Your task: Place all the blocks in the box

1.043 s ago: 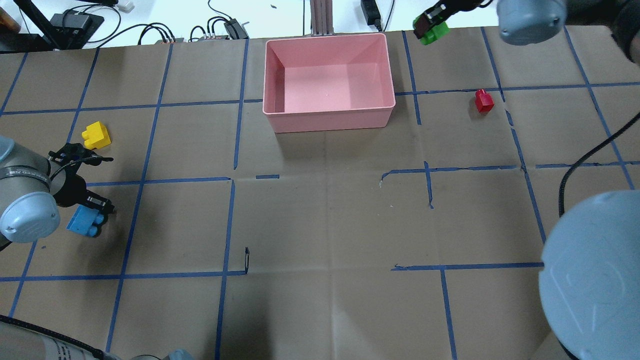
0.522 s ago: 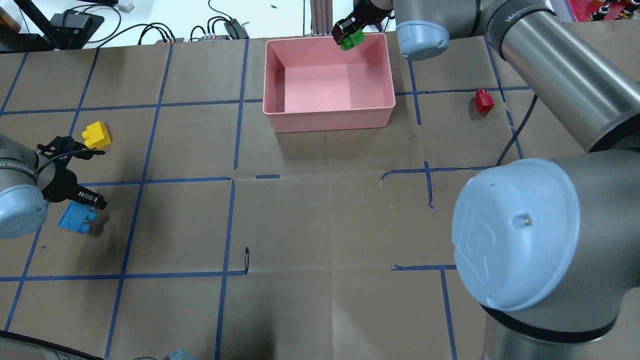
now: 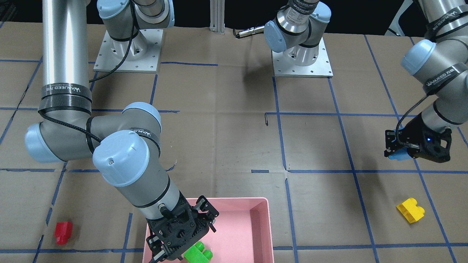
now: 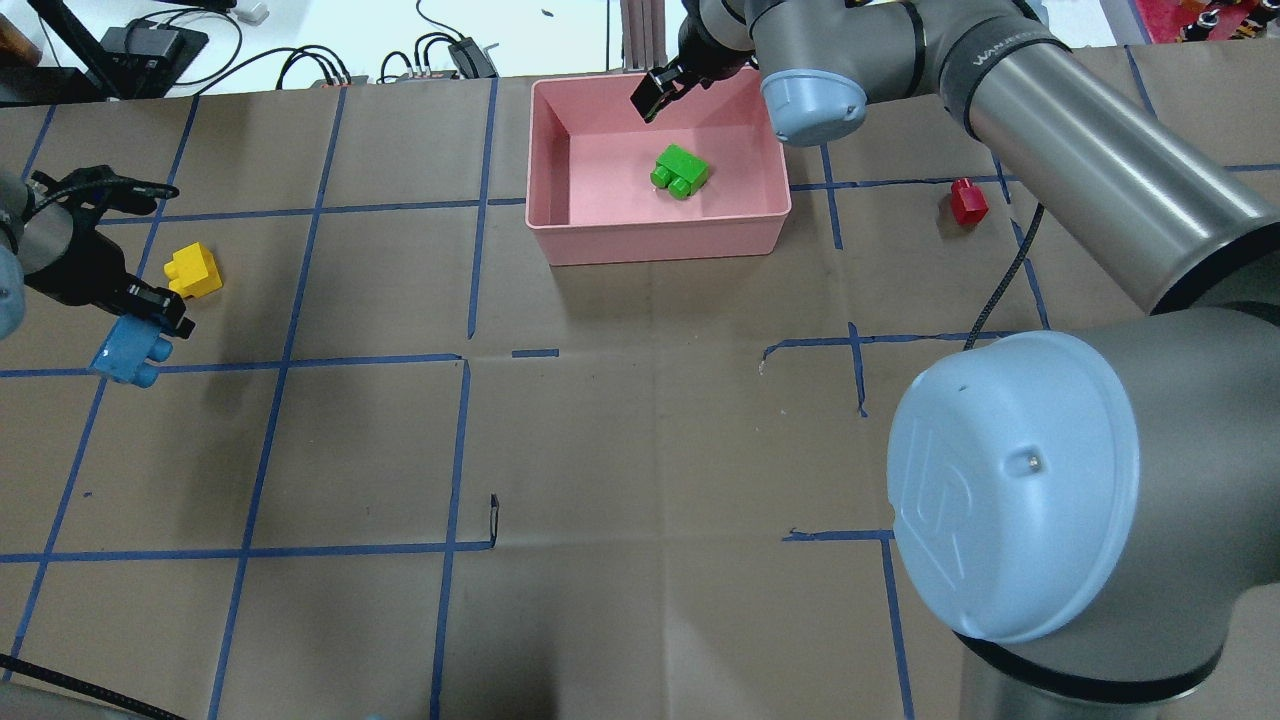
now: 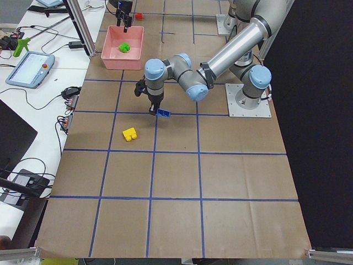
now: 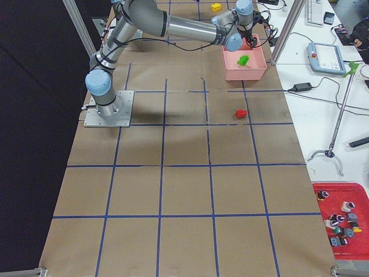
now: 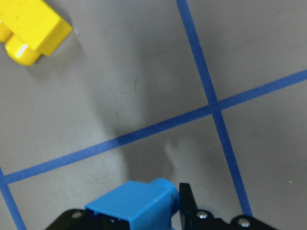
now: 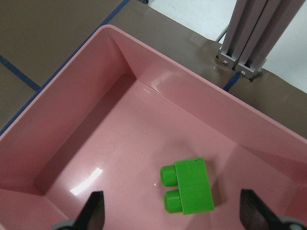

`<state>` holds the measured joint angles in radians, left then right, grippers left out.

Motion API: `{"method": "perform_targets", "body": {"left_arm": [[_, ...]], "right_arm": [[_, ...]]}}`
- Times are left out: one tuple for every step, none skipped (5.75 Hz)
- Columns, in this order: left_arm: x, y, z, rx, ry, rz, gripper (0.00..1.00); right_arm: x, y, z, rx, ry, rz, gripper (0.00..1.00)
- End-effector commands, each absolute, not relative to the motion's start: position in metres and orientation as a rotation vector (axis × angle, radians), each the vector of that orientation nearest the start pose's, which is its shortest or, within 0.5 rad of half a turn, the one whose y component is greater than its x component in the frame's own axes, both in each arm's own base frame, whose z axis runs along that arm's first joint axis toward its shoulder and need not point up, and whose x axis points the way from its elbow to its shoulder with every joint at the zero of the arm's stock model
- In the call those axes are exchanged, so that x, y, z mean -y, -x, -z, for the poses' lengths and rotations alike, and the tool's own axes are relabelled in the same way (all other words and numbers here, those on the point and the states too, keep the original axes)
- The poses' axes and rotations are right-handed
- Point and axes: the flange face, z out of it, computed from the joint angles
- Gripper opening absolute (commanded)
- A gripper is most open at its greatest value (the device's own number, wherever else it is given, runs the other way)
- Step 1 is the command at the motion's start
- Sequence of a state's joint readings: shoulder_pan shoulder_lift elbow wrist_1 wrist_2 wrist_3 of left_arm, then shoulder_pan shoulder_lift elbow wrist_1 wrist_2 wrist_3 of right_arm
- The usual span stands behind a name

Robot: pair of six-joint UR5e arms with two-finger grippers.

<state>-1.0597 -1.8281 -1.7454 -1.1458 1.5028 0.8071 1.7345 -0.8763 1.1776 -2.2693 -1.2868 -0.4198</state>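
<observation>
The green brick (image 4: 680, 171) lies on the floor of the pink box (image 4: 660, 238), also in the right wrist view (image 8: 189, 186). My right gripper (image 4: 668, 88) hovers open and empty above the box's far side, fingertips (image 8: 96, 211) spread wide. My left gripper (image 4: 150, 315) is shut on the light blue brick (image 4: 128, 350) and holds it above the table at the far left; the left wrist view shows the brick (image 7: 134, 206) between the jaws. The yellow brick (image 4: 193, 271) lies on the table just beyond it. The red brick (image 4: 967, 201) lies on the table right of the box.
An aluminium post (image 4: 640, 35) stands just behind the box. Cables and power units (image 4: 440, 55) lie beyond the table's far edge. My right arm's elbow (image 4: 1010, 490) fills the overhead view's lower right. Blue tape lines grid the brown table.
My right gripper moved left over the box and opened; the green brick dropped into it. My left gripper carried the light blue brick up and away, toward the yellow brick.
</observation>
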Motion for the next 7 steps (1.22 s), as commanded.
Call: {"method": "perform_targets", "body": {"left_arm": [[0.620, -0.093, -0.337, -3.192, -0.339, 0.085, 0.08], [0.664, -0.038, -0.341, -3.216, -0.205, 0.120, 0.08], [0.712, 0.031, -0.339, -3.223, -0.082, 0.158, 0.08], [0.736, 0.106, -0.347, -3.235, 0.013, 0.176, 0.08], [0.741, 0.177, -0.376, -3.265, 0.109, 0.187, 0.08], [0.756, 0.231, -0.368, -3.322, 0.185, 0.192, 0.08], [0.773, 0.273, -0.328, -3.323, 0.150, 0.172, 0.08]], "right_arm": [[0.742, -0.270, -0.330, -2.722, 0.877, 0.619, 1.00], [0.740, -0.209, -0.364, -2.775, 0.782, 0.555, 1.00], [0.729, -0.126, -0.399, -2.833, 0.662, 0.458, 1.00], [0.718, -0.057, -0.423, -2.977, 0.555, 0.440, 1.00], [0.707, -0.023, -0.396, -3.171, 0.490, 0.299, 1.00], [0.697, 0.012, -0.357, -3.190, 0.405, 0.200, 1.00], [0.696, 0.022, -0.329, -3.188, 0.380, 0.155, 1.00]]}}
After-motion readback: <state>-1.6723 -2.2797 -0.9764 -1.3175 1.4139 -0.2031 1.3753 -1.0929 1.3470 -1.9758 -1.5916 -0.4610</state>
